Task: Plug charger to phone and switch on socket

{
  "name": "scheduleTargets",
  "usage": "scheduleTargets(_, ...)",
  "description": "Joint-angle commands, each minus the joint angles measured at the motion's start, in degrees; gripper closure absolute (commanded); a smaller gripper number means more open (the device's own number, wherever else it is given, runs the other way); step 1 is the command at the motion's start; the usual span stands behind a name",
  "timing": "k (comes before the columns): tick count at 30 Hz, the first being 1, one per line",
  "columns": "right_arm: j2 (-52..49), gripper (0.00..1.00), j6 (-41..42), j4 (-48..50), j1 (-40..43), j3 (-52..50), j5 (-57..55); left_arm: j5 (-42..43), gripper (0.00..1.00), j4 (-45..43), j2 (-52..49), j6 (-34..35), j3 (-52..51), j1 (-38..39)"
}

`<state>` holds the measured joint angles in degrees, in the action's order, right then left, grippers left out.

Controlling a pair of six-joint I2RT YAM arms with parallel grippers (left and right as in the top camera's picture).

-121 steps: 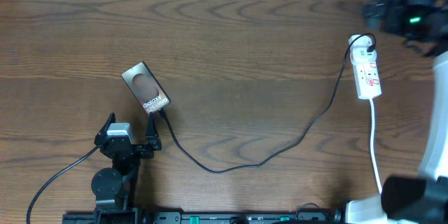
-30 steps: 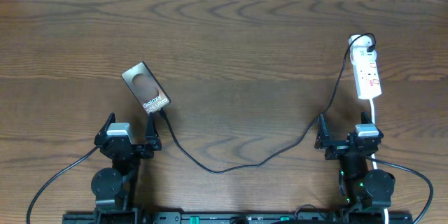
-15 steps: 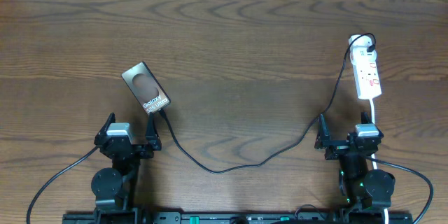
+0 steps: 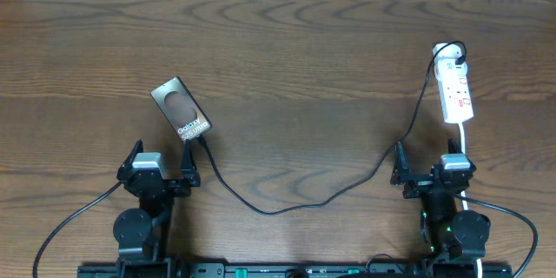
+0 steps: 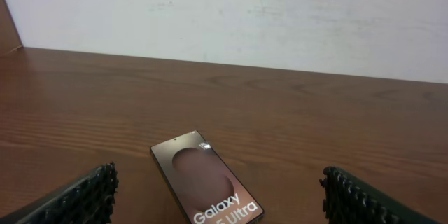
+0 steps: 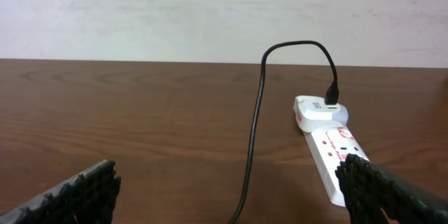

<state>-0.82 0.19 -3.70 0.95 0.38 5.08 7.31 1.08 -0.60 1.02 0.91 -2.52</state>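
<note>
The phone (image 4: 181,109) lies flat at the left, tilted, its lettering toward me; it also fills the lower middle of the left wrist view (image 5: 203,182). The charger cable (image 4: 278,211) runs from the phone's near short edge in a low loop up to the socket (image 4: 456,87) at the far right. Its tip sits in the phone. My left gripper (image 4: 162,158) is open just below the phone, apart from it. My right gripper (image 4: 427,163) is open below the socket. The cable (image 6: 255,126) and socket (image 6: 329,150) lie ahead of it.
The socket's white cord (image 4: 465,143) trails down past my right gripper toward the table's front edge. A pale wall stands behind the table's far edge (image 5: 231,63). Both arm bases sit at the front edge.
Four seconds ago the right arm was up beside the socket; it now rests at the front right. Over the last second nothing has moved.
</note>
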Motion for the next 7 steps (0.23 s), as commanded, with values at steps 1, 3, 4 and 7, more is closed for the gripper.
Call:
scheduleTargets(1,0.5,0.01,-0.7,-0.3,-0.2,-0.1,-0.6,1.0,0.09,2.4,0.4,-0.8,-0.6,-0.2)
scheduleTargets(3,0.5,0.01,-0.7,-0.3,-0.2,-0.1,-0.6,1.0,0.09,2.4,0.4,-0.8,-0.6,-0.2)
scheduleTargets(4,0.5,0.01,-0.7,-0.3,-0.2,-0.1,-0.6,1.0,0.09,2.4,0.4,-0.8,-0.6,-0.2)
scheduleTargets(7,0.5,0.01,-0.7,-0.3,-0.2,-0.1,-0.6,1.0,0.09,2.4,0.4,-0.8,-0.6,-0.2)
